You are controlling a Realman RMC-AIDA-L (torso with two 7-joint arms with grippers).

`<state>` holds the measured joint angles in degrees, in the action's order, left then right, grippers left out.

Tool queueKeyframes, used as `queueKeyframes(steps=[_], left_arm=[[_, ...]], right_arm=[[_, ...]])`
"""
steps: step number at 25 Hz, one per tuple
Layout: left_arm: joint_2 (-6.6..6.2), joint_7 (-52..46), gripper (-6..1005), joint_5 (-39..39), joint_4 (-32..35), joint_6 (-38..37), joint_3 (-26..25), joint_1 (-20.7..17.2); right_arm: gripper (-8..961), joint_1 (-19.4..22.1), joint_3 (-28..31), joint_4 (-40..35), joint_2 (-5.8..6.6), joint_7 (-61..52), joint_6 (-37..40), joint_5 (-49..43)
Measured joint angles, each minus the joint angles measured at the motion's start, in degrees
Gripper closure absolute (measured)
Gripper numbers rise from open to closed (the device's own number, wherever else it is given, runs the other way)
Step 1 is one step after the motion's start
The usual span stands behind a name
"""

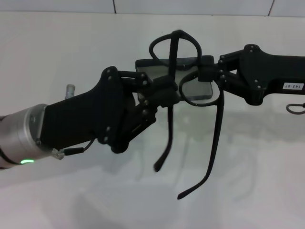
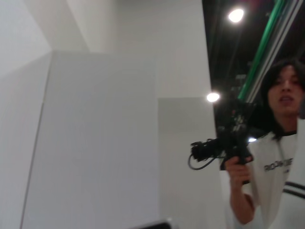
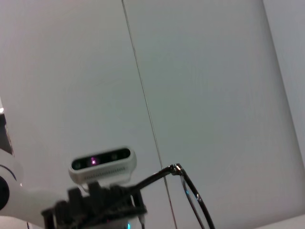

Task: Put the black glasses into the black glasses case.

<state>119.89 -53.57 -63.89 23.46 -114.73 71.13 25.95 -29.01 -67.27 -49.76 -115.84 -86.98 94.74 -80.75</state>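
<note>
The black glasses (image 1: 217,129) hang in the air above the white table (image 1: 71,47), lenses up and both temple arms unfolded and pointing down toward me. The black glasses case (image 1: 157,71) is just behind them, open, with its grey lining showing. My left gripper (image 1: 159,90) comes in from the left and is shut on the glasses' left temple arm. My right gripper (image 1: 209,74) comes in from the right and is shut on the glasses' frame by one lens. The right wrist view shows a hinge and part of the frame (image 3: 190,193).
A small grey camera is fixed to my left arm. A looped cable (image 1: 295,109) hangs off my right arm. A person holding a camera (image 2: 281,157) stands beyond the table. My left wrist camera (image 3: 101,164) shows in the right wrist view.
</note>
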Motion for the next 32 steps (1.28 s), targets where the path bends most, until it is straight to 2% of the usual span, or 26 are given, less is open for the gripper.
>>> queueKeyframes(steps=[14, 28, 32], left_arm=[[0.33, 3.5, 902, 0.2, -4.6, 2.6, -0.3, 1.7], [0.37, 5.0, 903, 4.4, -7.8, 4.2, -0.1, 1.3], [0.11, 5.1, 903, 4.0, -7.5, 2.5, 1.6, 1.6]], right_arm=[[915, -2.9, -0.4, 4.1, -0.10, 1.5, 2.4, 0.8], [916, -3.1, -0.3, 5.8, -0.26, 3.3, 2.9, 1.5], [916, -3.2, 0.1, 6.5, -0.12, 3.8, 2.7, 1.5]])
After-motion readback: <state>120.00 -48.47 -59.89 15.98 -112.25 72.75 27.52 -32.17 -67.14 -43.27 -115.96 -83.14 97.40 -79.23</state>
